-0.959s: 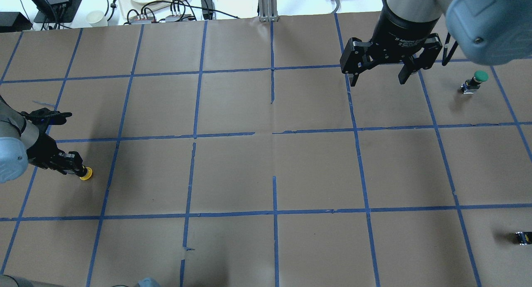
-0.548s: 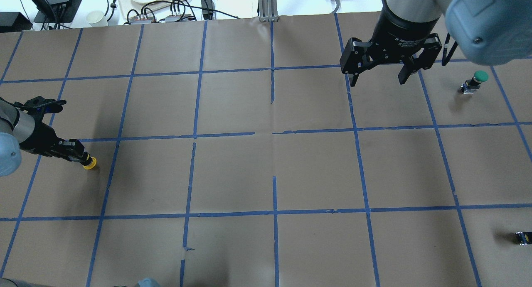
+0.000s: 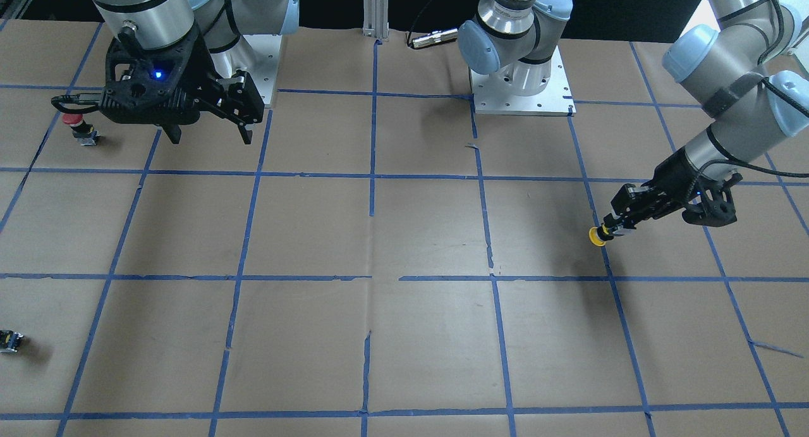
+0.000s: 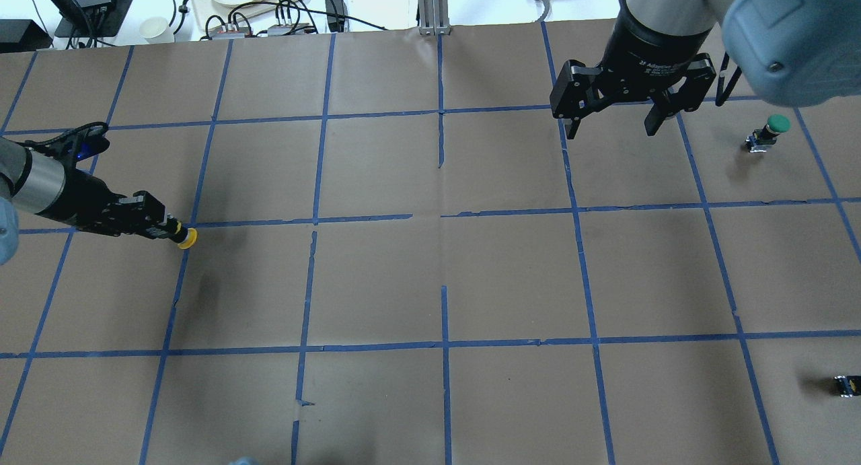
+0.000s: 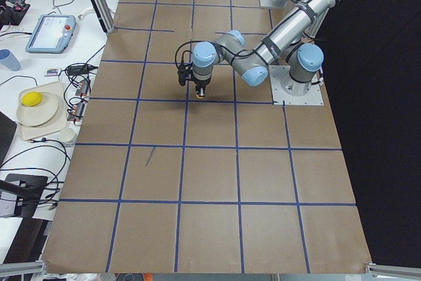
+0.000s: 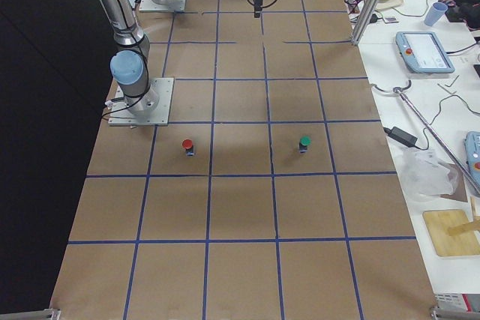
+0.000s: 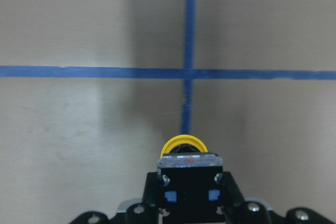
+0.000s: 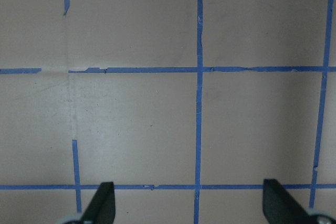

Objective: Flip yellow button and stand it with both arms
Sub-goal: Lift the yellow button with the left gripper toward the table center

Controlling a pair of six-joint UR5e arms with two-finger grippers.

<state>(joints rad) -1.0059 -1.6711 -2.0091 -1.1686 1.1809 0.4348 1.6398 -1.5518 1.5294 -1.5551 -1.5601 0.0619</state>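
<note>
My left gripper (image 4: 167, 229) is shut on the black-and-grey body of the yellow button (image 4: 188, 238). It holds the button clear of the table at the left side, with the yellow cap pointing outward past the fingertips. The front view shows the gripper (image 3: 618, 227) and the cap (image 3: 595, 236). In the left wrist view the cap (image 7: 182, 144) sits over a blue tape line. My right gripper (image 4: 611, 130) is open and empty, hovering high over the far right of the table. It also shows in the front view (image 3: 210, 135) and in the right wrist view (image 8: 190, 203).
A green-capped button (image 4: 773, 127) stands at the far right. A red-capped button (image 3: 76, 124) stands at the near right. Only its black-grey body shows at the near right edge of the top view. Brown paper with a blue tape grid covers the table (image 4: 444, 270).
My left gripper has carried the yellow button away from the robot and toward the table's middle. The right arm has not moved.
</note>
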